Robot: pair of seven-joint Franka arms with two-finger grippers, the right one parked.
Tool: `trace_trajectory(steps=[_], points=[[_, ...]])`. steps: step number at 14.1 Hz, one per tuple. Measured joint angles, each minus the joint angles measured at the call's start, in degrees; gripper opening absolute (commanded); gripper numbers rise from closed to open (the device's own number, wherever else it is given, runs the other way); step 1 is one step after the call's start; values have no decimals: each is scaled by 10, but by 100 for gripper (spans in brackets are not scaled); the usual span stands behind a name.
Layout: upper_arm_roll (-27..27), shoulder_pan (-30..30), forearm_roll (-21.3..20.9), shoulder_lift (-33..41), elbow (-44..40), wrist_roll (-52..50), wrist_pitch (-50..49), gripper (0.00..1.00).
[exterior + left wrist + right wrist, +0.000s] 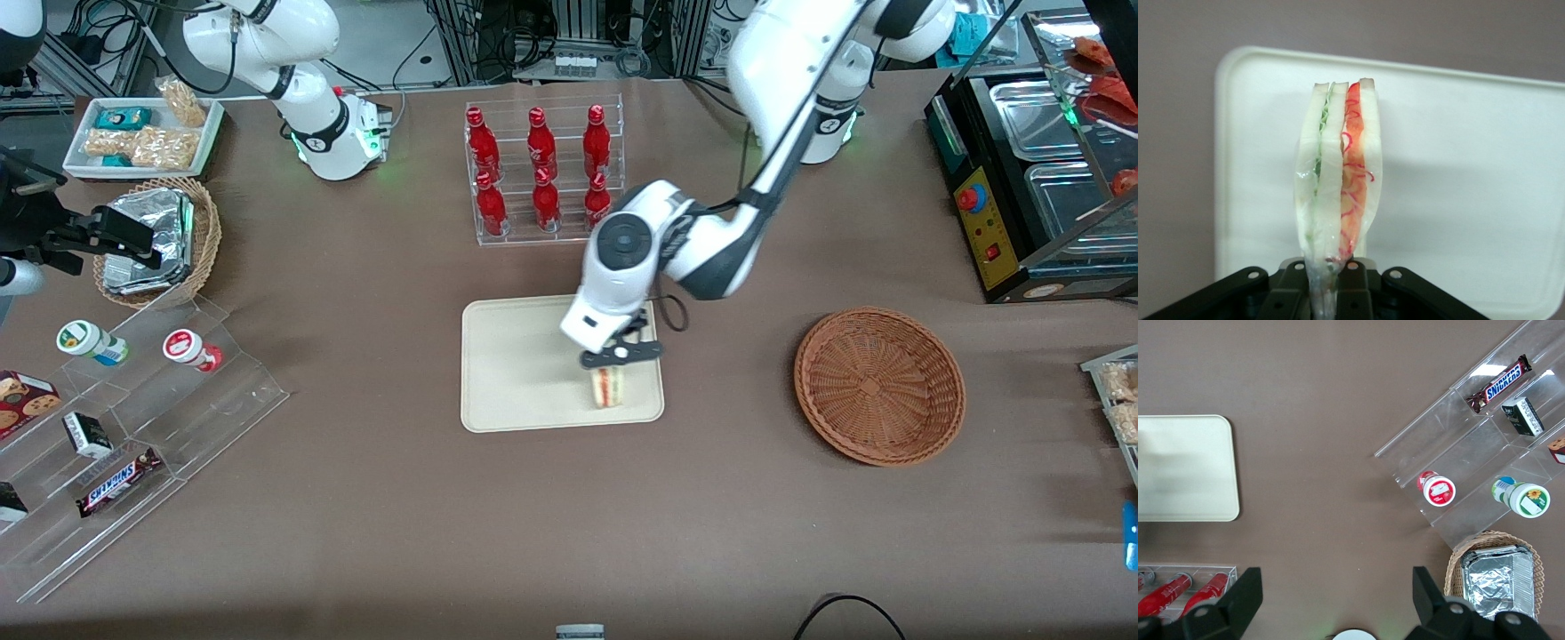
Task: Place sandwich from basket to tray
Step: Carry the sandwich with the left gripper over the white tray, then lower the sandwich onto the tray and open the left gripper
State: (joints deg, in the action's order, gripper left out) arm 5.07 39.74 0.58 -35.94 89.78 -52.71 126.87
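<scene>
Left wrist view gives me the closest look: the gripper (1331, 287) is clamped on the narrow end of the sandwich (1338, 173), its fingers pinching the wrapped wedge so that the pale bread slices stand on edge with the green layer and the red-orange layer showing between them. Directly below the sandwich I see the cream tray (1471, 153), so the load is already over its target. From the front view the same gripper (622, 354) hangs above the tray (507, 364), over the part of it that lies toward the working arm's end of the desk, and the sandwich (607, 387) points down from the fingers toward the edge of the tray nearest the front camera. I cannot tell whether its lower tip touches the tray surface or hangs just above it. The wicker basket (878, 384) sits well apart toward the working arm's end and looks empty, so I judge pick-up and carry as done. What I think is left is the set-down: lower if needed, release, and lift clear. Because the wedge is held upright on a thin edge, I expect it may tip onto its side once let go. Farther from the camera stands the rack of red bottles (540, 173).
</scene>
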Motion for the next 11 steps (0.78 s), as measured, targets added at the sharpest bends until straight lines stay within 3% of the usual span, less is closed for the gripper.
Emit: trace_trajectory(steps=[4, 5, 6, 7, 11], points=[[0, 39, 0, -59, -60, -40, 2, 0], [0, 42, 0, -68, -71, -48, 2, 9], [0, 43, 0, -74, -78, -52, 2, 41], [0, 43, 0, -78, -82, -53, 2, 99], [-1, 43, 0, -81, -97, -56, 4, 100]])
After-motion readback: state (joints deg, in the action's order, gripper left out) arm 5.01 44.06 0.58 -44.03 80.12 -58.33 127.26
